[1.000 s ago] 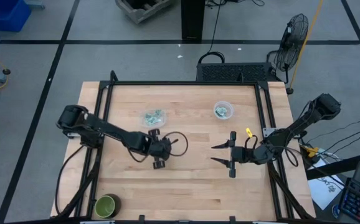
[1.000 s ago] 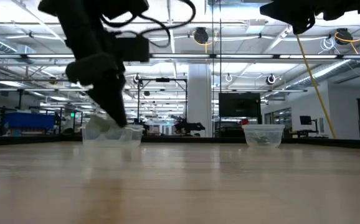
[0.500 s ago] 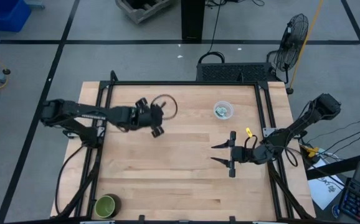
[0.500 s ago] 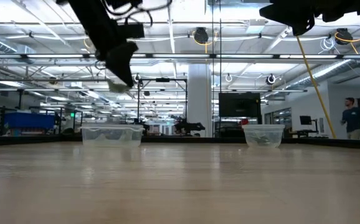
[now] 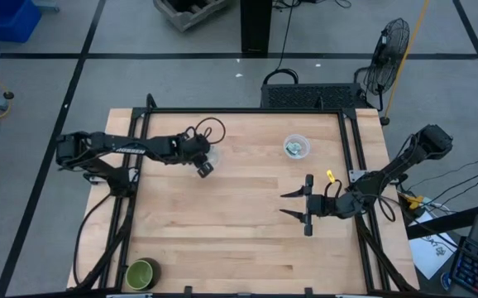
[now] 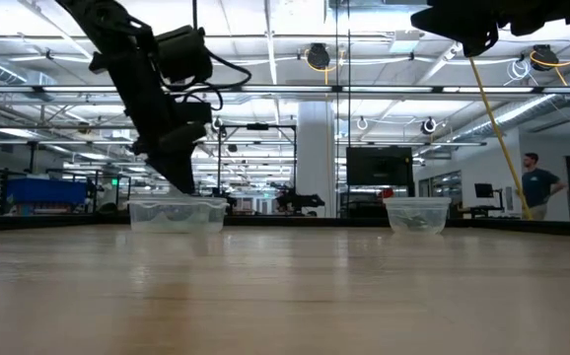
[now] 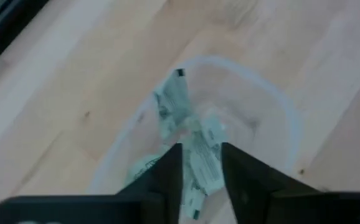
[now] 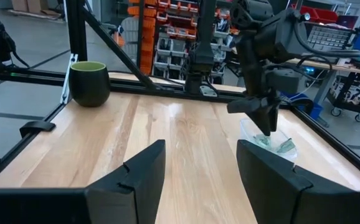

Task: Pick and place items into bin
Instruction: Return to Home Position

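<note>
My left gripper (image 5: 204,167) points down over a clear bin (image 5: 213,152) on the table's far left part and is opening over a pale green-and-white packet. In the left wrist view the bin's rim (image 7: 273,102) rings several more packets (image 7: 169,104) lying on its floor. The low view shows the fingertips (image 6: 180,184) just above the bin (image 6: 177,213). My right gripper (image 5: 292,207) hovers open over the table's right middle, touching nothing. My left gripper has nothing between its two fingers (image 7: 167,177), coming from above and pointing down into the bin. The packets are in the bin below the fingertips. Whether the packet under the gripper rests on the others, I cannot tell.
A second clear tub (image 5: 296,146) with packets stands on the far right part, also seen as the tub (image 6: 418,214). A dark green bowl (image 5: 141,273) sits at the near left corner. Black frame rails (image 5: 131,190) run along the table's sides. A person (image 6: 535,185) walks far behind.
My left gripper rose from the table's left middle with a pale packet at its fingertips, swung toward the far side, then came down over the clear bin.
</note>
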`<state>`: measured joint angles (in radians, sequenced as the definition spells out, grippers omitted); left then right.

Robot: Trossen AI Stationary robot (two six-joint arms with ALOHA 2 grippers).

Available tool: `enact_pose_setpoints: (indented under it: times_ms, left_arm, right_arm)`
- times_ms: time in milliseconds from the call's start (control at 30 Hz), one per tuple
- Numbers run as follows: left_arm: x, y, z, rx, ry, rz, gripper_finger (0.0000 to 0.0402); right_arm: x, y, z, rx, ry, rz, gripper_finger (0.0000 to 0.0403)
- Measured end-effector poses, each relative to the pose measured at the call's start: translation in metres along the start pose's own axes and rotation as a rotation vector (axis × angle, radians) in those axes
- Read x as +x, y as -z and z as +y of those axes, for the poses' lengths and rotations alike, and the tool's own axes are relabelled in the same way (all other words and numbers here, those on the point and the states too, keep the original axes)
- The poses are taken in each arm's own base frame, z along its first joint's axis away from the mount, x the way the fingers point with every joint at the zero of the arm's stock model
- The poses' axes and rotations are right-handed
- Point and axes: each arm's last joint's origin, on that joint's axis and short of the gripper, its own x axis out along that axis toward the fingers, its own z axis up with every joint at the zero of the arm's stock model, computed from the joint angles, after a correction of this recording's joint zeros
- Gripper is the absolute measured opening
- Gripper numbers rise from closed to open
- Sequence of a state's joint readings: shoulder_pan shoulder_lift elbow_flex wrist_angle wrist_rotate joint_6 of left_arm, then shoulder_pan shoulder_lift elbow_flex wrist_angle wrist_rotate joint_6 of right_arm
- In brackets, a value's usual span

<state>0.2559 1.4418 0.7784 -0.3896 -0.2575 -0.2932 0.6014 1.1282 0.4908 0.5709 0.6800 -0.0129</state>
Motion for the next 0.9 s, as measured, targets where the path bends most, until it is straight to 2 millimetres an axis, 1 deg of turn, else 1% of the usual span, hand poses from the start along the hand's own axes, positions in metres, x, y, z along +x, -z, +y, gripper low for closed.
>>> enact_pose_setpoints:
  times_ms: [100, 200, 267, 367, 433, 500, 567, 633, 700, 800, 833, 867, 900]
  left_arm:
    - [-0.005, 0.0, -0.005, 0.006, 0.025, -0.022, 0.0148]
    - [-0.018, -0.004, -0.017, 0.026, 0.101, -0.098, 0.0167]
    - [-0.029, -0.004, -0.028, 0.08, 0.188, -0.145, 0.0171]
    - [-0.052, -0.005, -0.045, 0.146, 0.364, -0.244, 0.0169]
    - [-0.068, -0.003, -0.057, 0.181, 0.461, -0.298, 0.0164]
    - [-0.079, 0.003, -0.071, 0.219, 0.535, -0.322, 0.0158]
    - [-0.086, 0.013, -0.083, 0.259, 0.577, -0.3, 0.0149]
    - [-0.093, 0.022, -0.096, 0.288, 0.613, -0.306, 0.0131]
    - [-0.101, 0.032, -0.107, 0.33, 0.635, -0.315, 0.01]
    - [-0.112, 0.044, -0.12, 0.371, 0.65, -0.351, 0.0037]
    - [-0.116, 0.046, -0.125, 0.384, 0.672, -0.372, 0.0019]
    - [-0.12, 0.049, -0.129, 0.402, 0.696, -0.396, 0.0011]
    - [-0.125, 0.051, -0.133, 0.429, 0.721, -0.421, 0.0011]
  right_arm:
    - [0.0, 0.0, 0.0, -0.003, 0.0, 0.0, 0.0189]
    - [0.0, 0.0, 0.0, 0.016, -0.001, 0.0, 0.0189]
    - [0.0, 0.0, 0.0, 0.022, -0.002, 0.0, 0.0189]
    - [-0.001, 0.0, 0.0, 0.007, -0.003, 0.001, 0.0188]
    - [-0.001, 0.0, 0.0, 0.003, -0.005, 0.005, 0.0181]
    - [-0.001, 0.001, 0.001, -0.002, -0.009, 0.011, 0.0167]
    - [-0.002, 0.002, 0.001, -0.003, -0.012, 0.024, 0.0147]
    - [-0.002, 0.004, 0.001, 0.009, -0.013, 0.038, 0.012]
    - [-0.002, 0.006, 0.002, 0.028, -0.02, 0.056, 0.0087]
    - [-0.003, 0.01, 0.003, 0.029, -0.045, 0.09, 0.0028]
    - [-0.004, 0.011, 0.003, 0.027, -0.047, 0.098, 0.0014]
    - [-0.004, 0.011, 0.004, 0.022, -0.047, 0.104, 0.0008]
    - [-0.005, 0.012, 0.005, 0.019, -0.048, 0.106, 0.0008]
